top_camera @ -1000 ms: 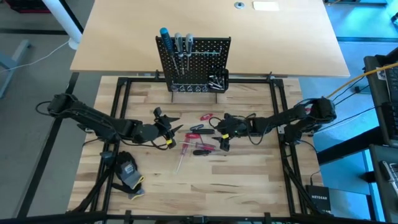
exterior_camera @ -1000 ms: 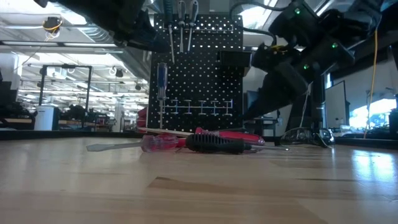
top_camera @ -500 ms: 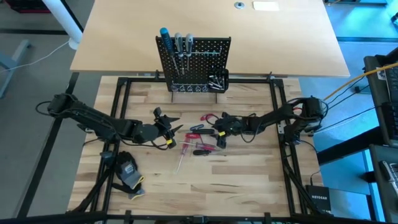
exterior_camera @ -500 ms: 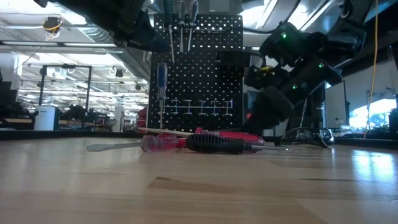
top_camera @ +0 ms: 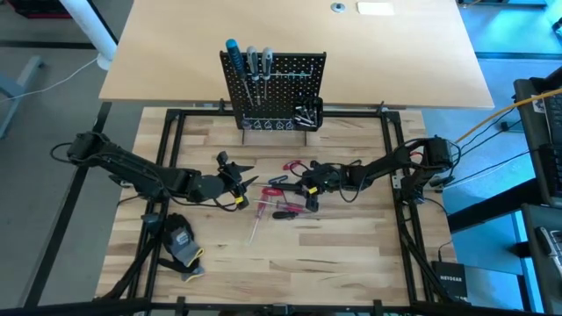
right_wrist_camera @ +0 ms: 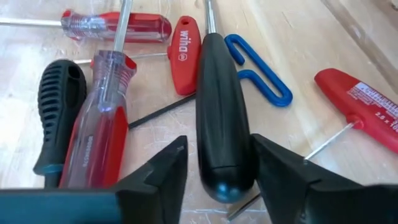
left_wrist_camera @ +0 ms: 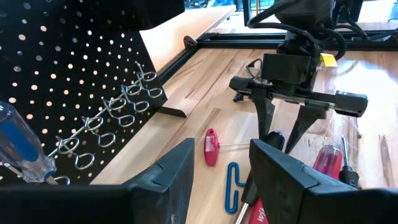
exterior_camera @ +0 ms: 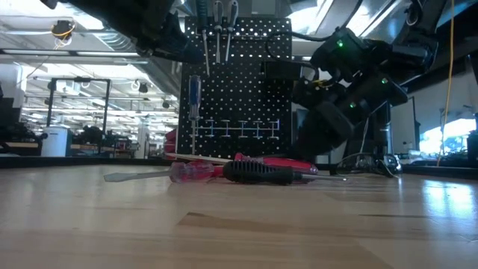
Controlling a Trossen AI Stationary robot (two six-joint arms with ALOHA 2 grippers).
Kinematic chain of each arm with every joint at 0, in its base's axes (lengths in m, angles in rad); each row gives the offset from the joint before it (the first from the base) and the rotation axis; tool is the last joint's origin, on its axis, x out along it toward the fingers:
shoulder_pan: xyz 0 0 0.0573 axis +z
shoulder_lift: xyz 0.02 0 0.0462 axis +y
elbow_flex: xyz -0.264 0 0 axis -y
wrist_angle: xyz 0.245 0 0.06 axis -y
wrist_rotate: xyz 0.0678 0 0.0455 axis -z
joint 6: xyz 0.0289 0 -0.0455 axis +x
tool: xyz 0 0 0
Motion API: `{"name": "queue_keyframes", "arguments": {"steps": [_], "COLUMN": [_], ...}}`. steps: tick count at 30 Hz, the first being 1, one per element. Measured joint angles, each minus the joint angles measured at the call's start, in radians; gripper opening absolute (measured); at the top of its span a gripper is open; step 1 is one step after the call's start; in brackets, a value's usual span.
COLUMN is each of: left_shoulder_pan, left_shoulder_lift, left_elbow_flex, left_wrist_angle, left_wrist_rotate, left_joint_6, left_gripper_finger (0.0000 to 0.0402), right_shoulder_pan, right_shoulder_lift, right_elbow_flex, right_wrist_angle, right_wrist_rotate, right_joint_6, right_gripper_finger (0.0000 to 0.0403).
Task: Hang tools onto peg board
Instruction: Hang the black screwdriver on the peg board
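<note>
Screwdriver with the black handle (right_wrist_camera: 222, 118) lies flat on the table (top_camera: 351, 246), right between your right gripper's (top_camera: 311, 189) jaws. They straddle its rounded butt end without pinching it yet, one finger on each side. Its long axis runs straight out ahead of that gripper, shaft pointing away, so a plain close should catch the handle squarely.

Mind the neighbours: a clear red-handled screwdriver (right_wrist_camera: 99, 134) lies just beside it, and a blue key (right_wrist_camera: 258, 78) and a red T-key (right_wrist_camera: 185, 55) sit near the shaft. A black hex key seems to run underneath and may drag along.

Your left gripper (top_camera: 235, 180) waits at the other side of the pile, jaws parted and holding nothing, clearly the farther of the two.

The peg board (top_camera: 279, 83) stands upright beyond the pile, several tools already hanging, lower hooks (left_wrist_camera: 118, 106) free. Table between pile and board is bare.
</note>
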Motion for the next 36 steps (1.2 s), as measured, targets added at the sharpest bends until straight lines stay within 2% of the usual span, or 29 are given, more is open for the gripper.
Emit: {"name": "queue_keyframes", "arguments": {"steps": [7,15,24,29,36], "left_shoulder_pan": [0.0,0.0,0.0,0.02,0.077], "left_shoulder_lift": [0.0,0.0,0.0,0.0,0.0], "left_elbow_flex": [0.0,0.0,0.0,0.0,0.005], "left_wrist_angle": [0.0,0.0,0.0,0.0,-0.003], "left_wrist_rotate": [0.0,0.0,0.001,0.086,0.256], "left_joint_6": [0.0,0.0,-0.02,-0.021,-0.023], "left_gripper_finger": [0.0145,0.0145,0.0145,0.0154,0.0219], "right_shoulder_pan": [0.0,0.0,0.017,0.051,0.067], "right_shoulder_lift": [0.0,-0.014,-0.145,-0.196,-0.216], "right_elbow_flex": [0.0,0.0,0.0,0.0,0.008], "right_wrist_angle": [-0.005,-0.011,-0.043,-0.067,-0.085], "right_wrist_rotate": [0.031,0.055,0.059,0.069,0.097], "right_joint_6": [-0.023,-0.034,-0.033,-0.053,-0.068], "right_gripper_finger": [0.0118,0.0126,0.0121,0.0121,0.0121]}}
